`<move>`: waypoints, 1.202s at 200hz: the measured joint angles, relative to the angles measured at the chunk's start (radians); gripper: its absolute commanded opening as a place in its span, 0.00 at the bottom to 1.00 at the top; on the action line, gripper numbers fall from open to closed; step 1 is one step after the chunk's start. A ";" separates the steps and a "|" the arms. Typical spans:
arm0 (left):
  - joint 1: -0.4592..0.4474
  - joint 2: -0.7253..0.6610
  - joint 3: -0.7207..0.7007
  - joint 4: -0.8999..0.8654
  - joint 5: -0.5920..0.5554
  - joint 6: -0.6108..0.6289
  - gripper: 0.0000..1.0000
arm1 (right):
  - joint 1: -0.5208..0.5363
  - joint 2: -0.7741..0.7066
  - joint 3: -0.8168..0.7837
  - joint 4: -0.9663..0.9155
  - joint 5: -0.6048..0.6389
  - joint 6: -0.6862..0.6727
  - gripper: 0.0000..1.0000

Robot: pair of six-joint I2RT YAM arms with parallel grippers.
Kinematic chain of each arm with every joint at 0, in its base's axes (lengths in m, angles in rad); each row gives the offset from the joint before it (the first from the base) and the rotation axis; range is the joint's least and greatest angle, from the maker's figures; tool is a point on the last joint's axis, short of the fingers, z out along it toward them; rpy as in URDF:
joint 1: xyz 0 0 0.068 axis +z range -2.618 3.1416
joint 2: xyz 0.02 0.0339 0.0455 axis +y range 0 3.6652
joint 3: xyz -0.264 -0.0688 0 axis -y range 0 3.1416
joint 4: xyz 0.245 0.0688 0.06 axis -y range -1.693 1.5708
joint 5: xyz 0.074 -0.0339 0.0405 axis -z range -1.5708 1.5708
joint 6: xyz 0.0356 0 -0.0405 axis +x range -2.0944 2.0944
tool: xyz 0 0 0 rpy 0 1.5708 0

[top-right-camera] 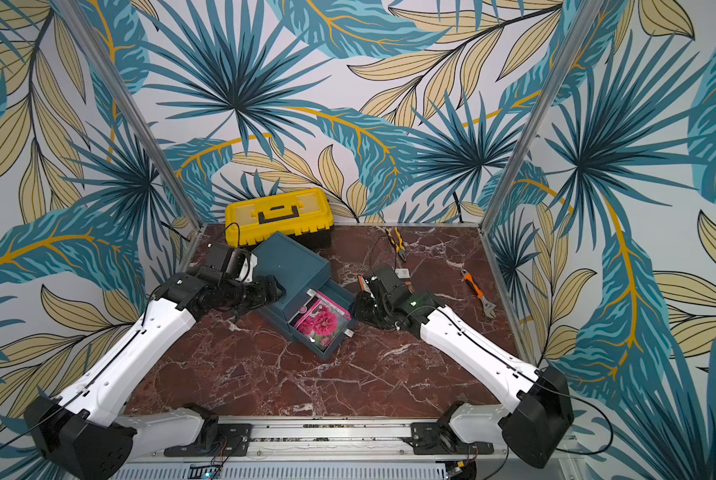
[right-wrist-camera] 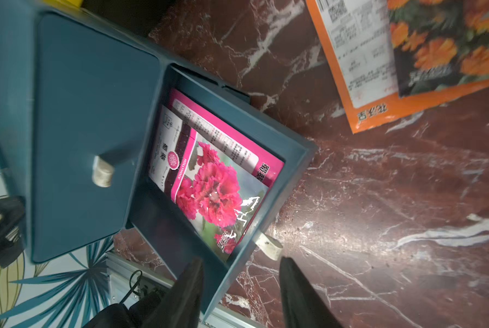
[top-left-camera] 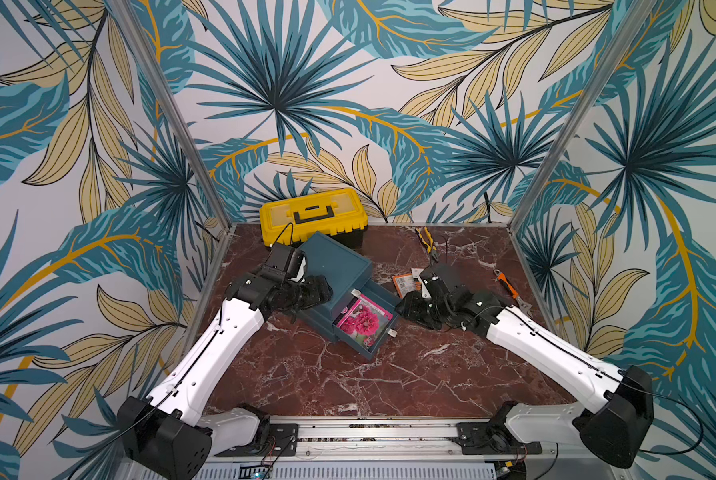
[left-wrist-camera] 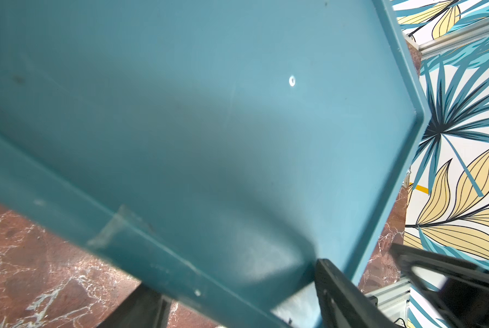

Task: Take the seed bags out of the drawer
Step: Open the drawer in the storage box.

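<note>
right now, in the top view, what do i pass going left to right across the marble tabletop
dark teal plastic drawer box with a magenta flower seed bag in its open drawer → orange flower seed bag → orange-handled metal wrench. left out for overlap: yellow plastic toolbox, yellow-handled pliers

A yellow plastic toolbox point(top-left-camera: 312, 214) with a black handle is standing closed at the back of the red-brown marble table point(top-left-camera: 348, 386), against the leaf-patterned wall point(top-left-camera: 273, 95). Yellow-and-black pliers point(top-left-camera: 426, 240) are lying near the back edge. An orange-handled metal adjustable wrench point(top-left-camera: 510, 289) is lying well apart from them, near the right wall.
</note>
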 measured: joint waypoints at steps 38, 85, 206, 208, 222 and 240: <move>0.000 0.000 0.000 0.000 0.000 0.001 0.81 | 0.000 -0.038 -0.137 0.120 -0.032 0.098 0.37; 0.000 0.000 0.000 0.000 0.000 0.001 0.81 | 0.000 -0.071 -0.224 0.254 -0.069 0.165 0.37; 0.000 0.003 0.000 0.000 0.003 0.006 0.81 | 0.000 -0.137 -0.451 0.551 -0.093 0.294 0.40; 0.000 0.003 0.000 0.000 0.003 0.006 0.81 | 0.000 -0.137 -0.453 0.555 -0.094 0.296 0.40; 0.000 0.003 0.000 0.000 0.003 0.007 0.81 | 0.000 -0.137 -0.461 0.578 -0.097 0.305 0.40; 0.000 0.003 0.000 0.000 0.003 0.007 0.81 | 0.000 -0.137 -0.475 0.608 -0.101 0.316 0.37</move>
